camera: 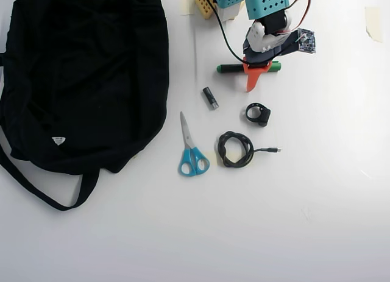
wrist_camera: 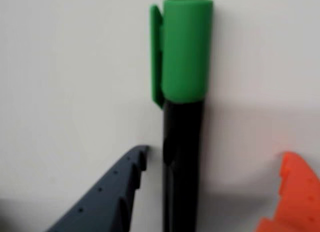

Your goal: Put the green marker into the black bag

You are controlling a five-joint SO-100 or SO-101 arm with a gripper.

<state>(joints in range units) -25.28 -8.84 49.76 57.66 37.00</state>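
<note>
Claw [wrist_camera: 210, 187] spread wide, straddling the green marker [wrist_camera: 183, 122], nothing clamped. In wrist view the dark grey finger [wrist_camera: 107, 197] sits at lower left, its toothed tip just beside the barrel, a thin gap showing; orange finger [wrist_camera: 295, 197] at lower right, well clear of the barrel. Marker lies flat on the white worktop [wrist_camera: 60, 81], green cap with clip at top of view, black barrel running down between the fingers. View is blurred, no fine detail.

Overhead view: claw [camera: 256, 75] over the middle of the marker [camera: 230, 68], orange finger pointing down the picture past the marker. Marker lies horizontal, small green end at left, green cap poking out at right of the claw. Arm body teal and white, near the top edge.

Outward from there: short dark battery [camera: 210, 97] just below-left of the marker, apart from it. Small black ring-shaped part [camera: 259, 114] below the claw. Black coiled cable [camera: 236, 149] lower down, plug end trailing right. Blue-handled scissors [camera: 191, 149] left of the cable, blades pointing up.

Black bag [camera: 85, 75] fills the left side of the worktop [camera: 304, 221], well apart from the marker, white triangular label near its lower edge, strap looping out at bottom left.
</note>
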